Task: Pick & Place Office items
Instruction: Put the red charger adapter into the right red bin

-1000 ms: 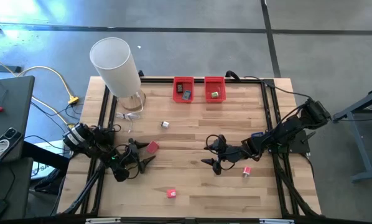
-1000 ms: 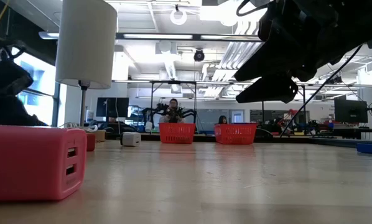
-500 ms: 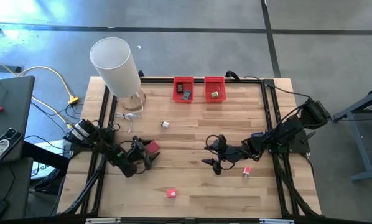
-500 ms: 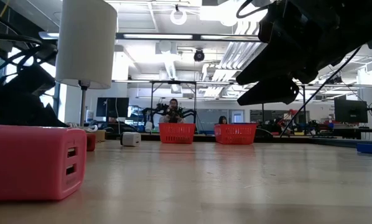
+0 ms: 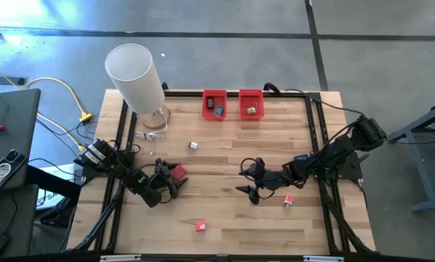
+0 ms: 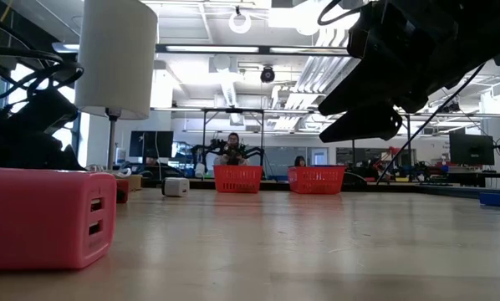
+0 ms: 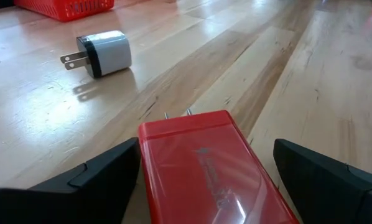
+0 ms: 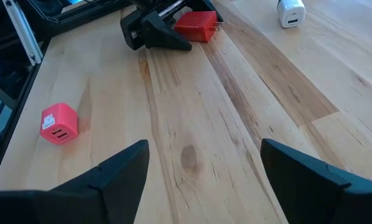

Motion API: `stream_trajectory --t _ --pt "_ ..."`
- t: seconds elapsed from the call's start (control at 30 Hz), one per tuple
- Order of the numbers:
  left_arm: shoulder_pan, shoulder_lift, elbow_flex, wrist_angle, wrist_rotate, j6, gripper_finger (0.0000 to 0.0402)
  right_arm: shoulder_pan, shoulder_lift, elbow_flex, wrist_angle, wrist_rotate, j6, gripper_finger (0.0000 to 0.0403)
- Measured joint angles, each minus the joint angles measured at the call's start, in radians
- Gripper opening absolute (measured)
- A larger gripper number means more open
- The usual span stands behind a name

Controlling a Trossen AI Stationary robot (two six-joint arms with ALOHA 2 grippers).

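Note:
A red plug-in charger [image 7: 201,168] lies flat on the wood, prongs toward a white charger [image 7: 102,53]. My left gripper [image 5: 171,177] is open, low at the table's left, one finger on each side of the red charger [image 5: 178,172]. My right gripper [image 5: 249,183] hangs open above the table's middle right, with nothing between its fingers [image 8: 120,168]. A pink charger [image 5: 201,226] lies near the front edge, and another small pink piece [image 5: 289,200] lies beside the right arm. My left gripper comes in low and nearly level from the table's left, along the red charger. One finger [image 7: 105,174] stands right against the charger's long side [image 7: 150,186]; whether it touches, I cannot tell. The other finger [image 7: 323,180] is clearly apart from it.
Two red bins [image 5: 214,104] [image 5: 251,104] holding small items stand at the far edge. A tall white cylinder [image 5: 134,76] stands at the far left corner. Black rails [image 5: 123,131] run along the table's left and right sides. Bare wood lies between the two arms.
My left gripper has swung toward the table's far edge and right, up to the red charger, turning a little; its fingers now stand on either side of it. The charger has stayed in place.

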Motion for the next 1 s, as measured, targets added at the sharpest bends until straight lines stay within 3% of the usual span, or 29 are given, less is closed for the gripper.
stream_trajectory --t 0.43,0.7,1.0 --pt "0.022 -0.001 0.003 -0.079 -0.018 -0.052 0.0357 0.0 0.0 0.0 -0.002 0.0 -0.001 0.0298" --pt "0.047 -0.002 0.007 -0.077 -0.009 -0.057 0.0324 0.0 0.0 0.0 -0.004 0.0 -0.001 0.0298" --pt "0.038 0.001 0.016 -0.098 -0.013 -0.033 0.0321 0.0 0.0 0.0 -0.008 0.003 -0.002 0.0298"
